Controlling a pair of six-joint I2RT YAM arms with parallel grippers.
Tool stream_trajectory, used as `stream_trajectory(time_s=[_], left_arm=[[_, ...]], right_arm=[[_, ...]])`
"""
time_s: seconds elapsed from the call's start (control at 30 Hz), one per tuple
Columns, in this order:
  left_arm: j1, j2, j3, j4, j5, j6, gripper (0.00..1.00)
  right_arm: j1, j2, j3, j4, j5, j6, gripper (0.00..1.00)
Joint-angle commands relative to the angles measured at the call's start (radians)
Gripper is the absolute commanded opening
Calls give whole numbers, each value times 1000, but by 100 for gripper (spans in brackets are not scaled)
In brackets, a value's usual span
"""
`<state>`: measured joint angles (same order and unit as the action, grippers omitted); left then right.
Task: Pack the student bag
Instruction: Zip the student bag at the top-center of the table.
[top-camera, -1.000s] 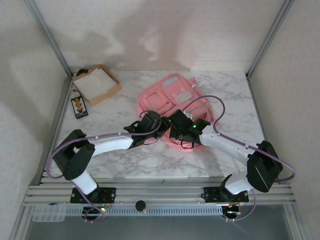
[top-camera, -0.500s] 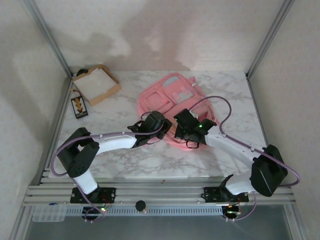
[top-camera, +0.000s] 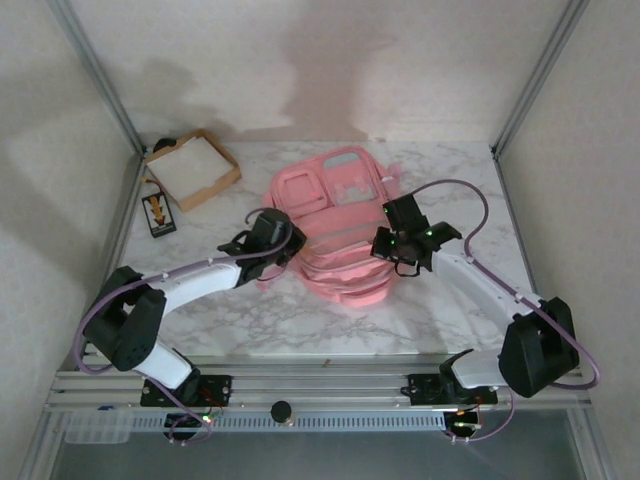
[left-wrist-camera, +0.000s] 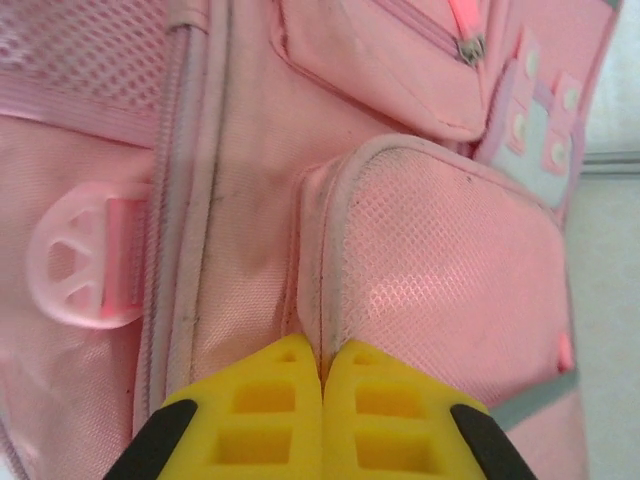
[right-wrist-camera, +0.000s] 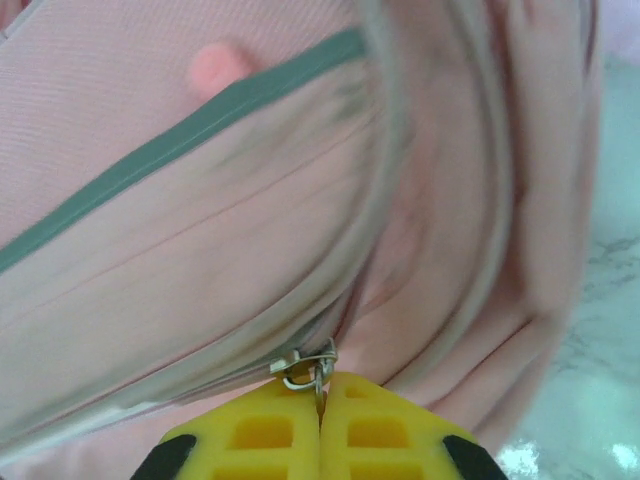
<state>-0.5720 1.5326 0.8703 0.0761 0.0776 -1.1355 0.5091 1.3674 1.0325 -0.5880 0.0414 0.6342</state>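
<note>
A shallow cardboard box (top-camera: 224, 156) holding something white lies at the marble table's (top-camera: 250, 322) far-left corner; a small black card (top-camera: 158, 213) sits just beside it.

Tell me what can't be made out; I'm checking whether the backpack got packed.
Top view: inside of the backpack, covered by its own fabric.
Right wrist view: the tab of the zipper pull, buried in the shut right gripper; fabric blurred.
Left wrist view: how much pocket seam the shut left gripper pinches, hidden by its fingers.
Top view: what the black item by the cardboard box is, too small.
</note>
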Motion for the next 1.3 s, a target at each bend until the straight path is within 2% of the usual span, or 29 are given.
stream_trajectory(time_s=[0.0,0.1,0.17,0.2,0.23,0.3,0.37,0.5,0.63,0.7,0.9,1.07,1.27], left_arm=[[178,-10,9,-181,-162,196,0],[243,7,61,-197,-169,285,0],[281,21,96,-195,-108,320,0],[290,14,98,-174,-62,329,6],[290,2,96,-158,-13,324,18],[278,-54,45,-104,95,246,40],[240,-125,-29,-53,116,138,56],[146,-208,-154,26,105,-91,64],[56,-187,-202,159,108,-252,66],[23,-155,-186,182,91,-275,65],[-7,-54,-127,171,19,-317,52],[0,8,-63,84,-83,-262,21],[39,-5,-56,2,-157,-211,0]], right_arm=[[-57,34,59,-74,123,-59,0],[-51,68,81,-58,103,-85,0],[-24,79,90,-41,80,-88,0],[2,83,96,-30,70,-85,0],[23,89,101,-17,57,-85,0],[57,110,113,-11,33,-62,0],[70,118,103,16,-11,-44,0],[107,126,102,40,-14,-33,0],[120,138,98,34,-2,-39,0],[120,134,89,35,3,-41,0],[113,133,79,4,70,-58,0],[63,141,80,-23,96,-82,0],[-51,172,108,9,84,-155,0]])
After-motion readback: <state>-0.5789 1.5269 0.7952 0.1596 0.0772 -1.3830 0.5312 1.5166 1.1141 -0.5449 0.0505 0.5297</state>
